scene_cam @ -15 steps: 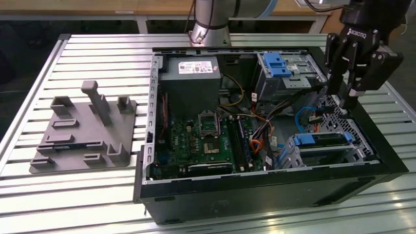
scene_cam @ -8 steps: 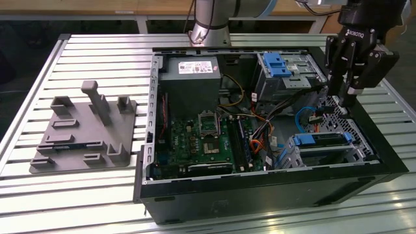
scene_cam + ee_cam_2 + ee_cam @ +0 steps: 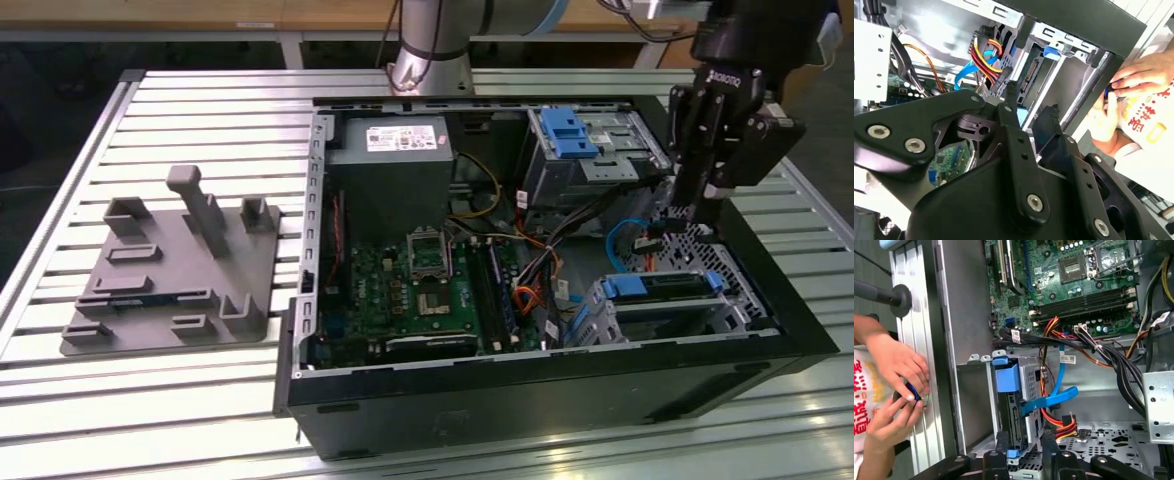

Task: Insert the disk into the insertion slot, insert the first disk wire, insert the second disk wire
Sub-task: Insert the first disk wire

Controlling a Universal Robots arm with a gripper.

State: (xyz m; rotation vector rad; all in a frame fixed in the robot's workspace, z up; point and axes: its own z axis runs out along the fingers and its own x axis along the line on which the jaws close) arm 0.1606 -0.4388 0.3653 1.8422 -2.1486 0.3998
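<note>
The disk (image 3: 663,287), silver in a bright blue carrier, lies inside the insertion slot (image 3: 738,318), the perforated silver cage at the near right corner of the open computer case. My gripper (image 3: 683,215) hangs just behind that cage, fingers down. In the first wrist view the gripper (image 3: 1024,440) is open, its two black fingers either side of the disk's (image 3: 1006,380) end and nothing between them. A flat blue wire (image 3: 1054,399) runs up to the disk's back edge. I cannot tell if it is plugged in. A red, yellow and black wire bundle (image 3: 1056,422) with a black plug lies beside it, also close to the gripper (image 3: 1031,105).
A taller grey cage with a blue clip (image 3: 574,135) stands behind the gripper. The power supply (image 3: 394,140) and motherboard (image 3: 427,290) fill the case's left part. A grey fixture plate (image 3: 174,270) lies on the slatted table. A person's hands (image 3: 896,390) hold a small object just outside the case wall.
</note>
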